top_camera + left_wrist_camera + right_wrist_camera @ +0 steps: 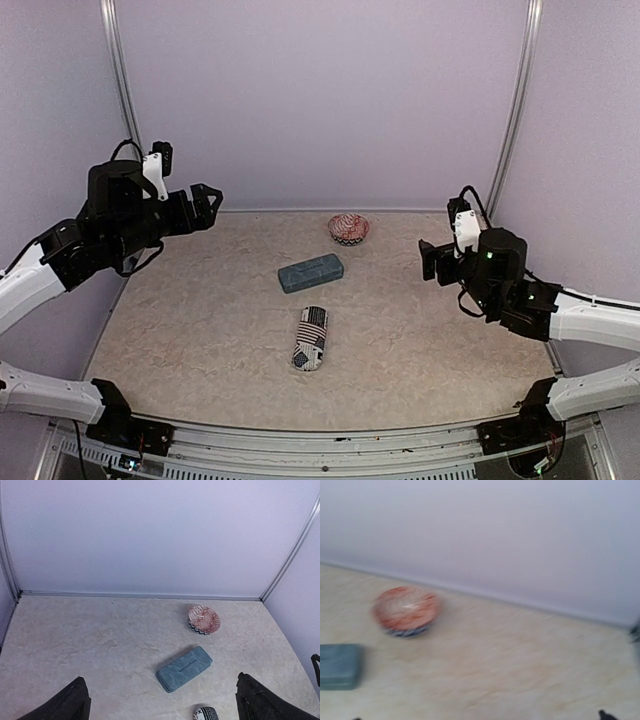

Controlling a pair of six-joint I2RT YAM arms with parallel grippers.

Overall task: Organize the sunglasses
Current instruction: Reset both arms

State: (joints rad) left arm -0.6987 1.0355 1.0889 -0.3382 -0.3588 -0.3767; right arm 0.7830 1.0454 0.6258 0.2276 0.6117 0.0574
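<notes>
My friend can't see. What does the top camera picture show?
Over a pale table, the left gripper and right gripper hang open and empty. Between them lie a blue-teal case, a black-and-white pouch nearer the front edge, and a round red patterned thing at the back.

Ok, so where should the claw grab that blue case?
Across its two long sides, near the middle, coming straight down from above. The blue case lies flat and closed on the table, long and narrow, with free space all round, so pinching the short width probably fits best.
</notes>
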